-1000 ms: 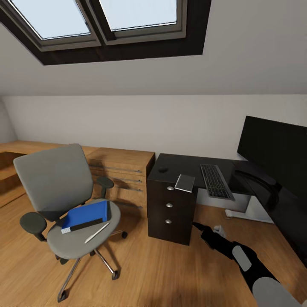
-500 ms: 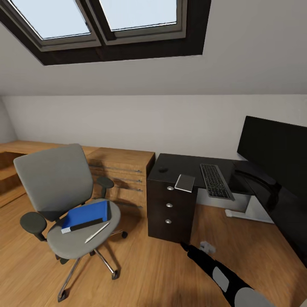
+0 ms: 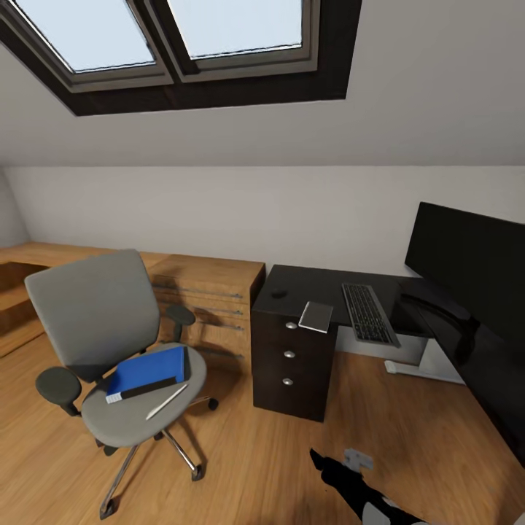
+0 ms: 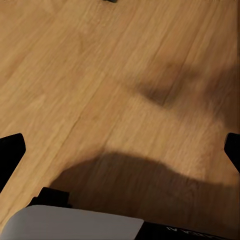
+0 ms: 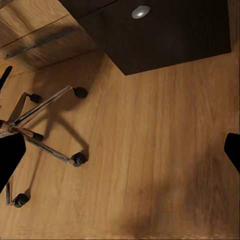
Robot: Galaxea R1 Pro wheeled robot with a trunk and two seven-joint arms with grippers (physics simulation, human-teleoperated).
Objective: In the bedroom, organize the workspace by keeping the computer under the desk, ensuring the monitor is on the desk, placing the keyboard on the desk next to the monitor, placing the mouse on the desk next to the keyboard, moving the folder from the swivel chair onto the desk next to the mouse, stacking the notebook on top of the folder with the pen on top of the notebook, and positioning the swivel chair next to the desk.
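The folder (image 3: pixel 146 370) lay flat on the seat of the swivel chair (image 3: pixel 95 313), at the left of the room, with a dark strip along its near edge and the pen (image 3: pixel 166 402) loose on the cushion just in front of it, so none of the stacking looked done. On the desk (image 3: pixel 306 281) to the right, the keyboard (image 3: pixel 370 312) rested beside the monitor (image 3: pixel 474 270), the mouse (image 3: pixel 279 293) sat toward the far left corner of the top, well apart from the keyboard, and the notebook (image 3: pixel 316 316) lay between them at the near edge, over the drawer unit. By that reading the monitor and keyboard seemed settled, while the mouse, folder, notebook, pen and chair all remained to be placed; the computer could not be made out. The right gripper (image 5: pixel 120 150) hung over bare floor near the chair's chrome base (image 5: pixel 47 125), its fingers spread wide to either edge of the wrist view. The left gripper (image 4: pixel 120 145) hung likewise over the planks, fingers parted and holding nothing. The floor was warm wooden boards, a light wooden dresser (image 3: pixel 208 292) stood against the white far wall, and a skylight (image 3: pixel 160 36) opened in the sloping ceiling.
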